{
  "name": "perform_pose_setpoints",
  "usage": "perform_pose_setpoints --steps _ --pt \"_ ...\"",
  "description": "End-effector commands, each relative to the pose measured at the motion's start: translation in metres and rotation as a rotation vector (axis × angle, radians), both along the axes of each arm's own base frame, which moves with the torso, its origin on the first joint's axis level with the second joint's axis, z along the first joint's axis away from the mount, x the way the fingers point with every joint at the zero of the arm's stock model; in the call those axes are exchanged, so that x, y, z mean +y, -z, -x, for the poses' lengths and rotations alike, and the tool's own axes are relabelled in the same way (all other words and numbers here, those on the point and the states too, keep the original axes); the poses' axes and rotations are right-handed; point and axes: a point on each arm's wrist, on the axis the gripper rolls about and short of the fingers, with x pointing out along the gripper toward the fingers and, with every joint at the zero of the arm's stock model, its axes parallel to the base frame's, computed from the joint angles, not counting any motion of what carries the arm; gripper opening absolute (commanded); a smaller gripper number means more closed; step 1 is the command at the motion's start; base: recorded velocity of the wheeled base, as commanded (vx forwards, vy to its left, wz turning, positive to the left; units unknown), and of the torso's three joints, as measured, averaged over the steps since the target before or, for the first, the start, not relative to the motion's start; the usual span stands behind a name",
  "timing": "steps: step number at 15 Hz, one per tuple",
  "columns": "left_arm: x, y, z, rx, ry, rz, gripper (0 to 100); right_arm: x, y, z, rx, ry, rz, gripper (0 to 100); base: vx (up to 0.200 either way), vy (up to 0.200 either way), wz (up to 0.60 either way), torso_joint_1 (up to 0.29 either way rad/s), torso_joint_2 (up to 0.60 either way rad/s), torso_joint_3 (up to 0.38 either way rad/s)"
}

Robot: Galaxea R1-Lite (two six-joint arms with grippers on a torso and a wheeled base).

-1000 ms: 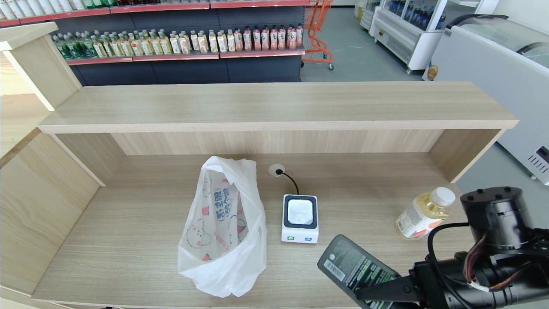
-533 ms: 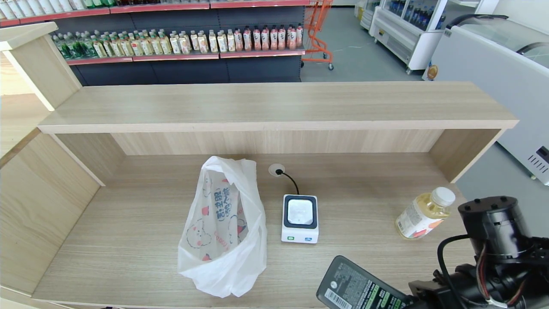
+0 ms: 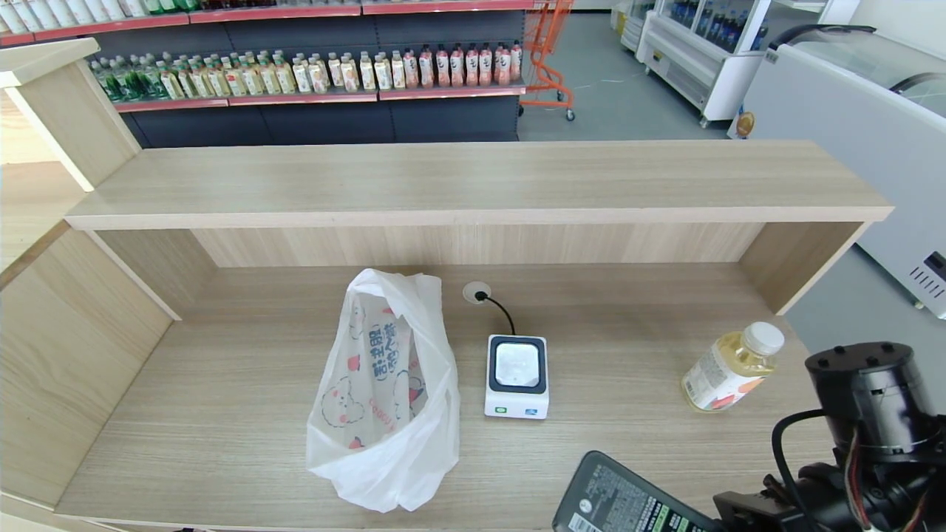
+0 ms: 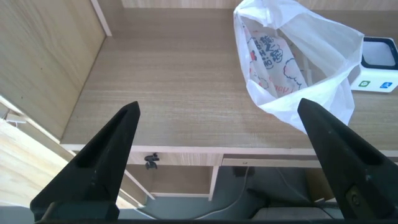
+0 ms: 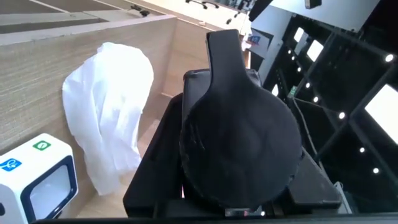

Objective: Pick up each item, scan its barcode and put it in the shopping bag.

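Here, dark packet (image 3: 628,502) in right claw (image 3: 728,510), white-and-green print upward.

Head view: high, facing forward and down across the counter (image 3: 222,414). Left wrist view: above the counter's near edge, looking down. Right wrist view: low, close, crowded by the dark pack (image 3: 628,502). All three share shopping bag (image 3: 384,399), scanner (image 3: 517,375).

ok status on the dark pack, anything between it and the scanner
Left gripper open, near the shopping bag. Right gripper shut on dark pack, front of counter, right of the scanner. Bottle farther right, not in the way.
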Motion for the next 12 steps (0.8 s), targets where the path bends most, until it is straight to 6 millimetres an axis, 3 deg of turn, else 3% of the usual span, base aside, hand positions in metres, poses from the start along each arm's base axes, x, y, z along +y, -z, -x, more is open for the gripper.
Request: perform_pose_setpoints --steps 1,7,8,10,12 --pt "0.0 0.0 0.0 0.0 -0.001 0.0 100 -0.001 -0.001 0.001 -0.019 -0.003 -0.004 0 0.0 0.0 0.0 0.0 0.0 0.0" --pt "0.0 0.0 0.0 0.0 -0.002 0.0 100 -0.002 -0.006 0.001 0.029 0.024 -0.01 0 0.0 0.0 0.0 0.0 0.0 0.0" --pt "0.0 0.0 0.0 0.0 -0.001 0.0 100 -0.003 -0.015 -0.001 0.112 0.072 -0.025 0 0.0 0.0 0.0 0.0 0.0 0.0" --pt "0.0 0.0 0.0 0.0 -0.001 0.0 100 -0.007 -0.056 -0.01 0.303 0.204 -0.111 0 0.0 0.0 0.0 0.0 0.0 0.0" --pt "0.0 0.0 0.0 0.0 0.001 0.0 100 -0.042 -0.065 -0.018 0.592 0.475 -0.188 0 0.0 0.0 0.0 0.0 0.0 0.0"
